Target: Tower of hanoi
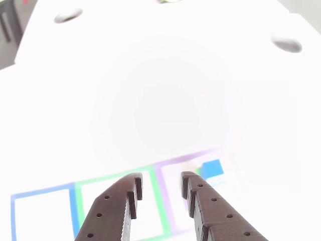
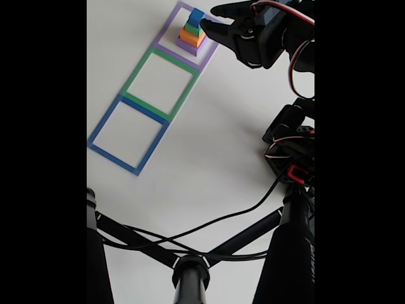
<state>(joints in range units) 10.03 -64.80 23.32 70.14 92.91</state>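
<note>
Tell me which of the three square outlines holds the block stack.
The purple outline, farthest up in the fixed view and nearest the end effector. The stack sits inside it; the green outline and the blue outline hold nothing.

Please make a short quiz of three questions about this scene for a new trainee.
1. True or false: the block stack stands inside the purple outline.
2. Which colour is the top block? A) orange B) blue C) green
3. Fill in: in the fixed view, the middle outline is ____.

Key:
1. True.
2. B; the open tool is just beside it.
3. Green; the blue outline lies at the far end from the stack.
</note>
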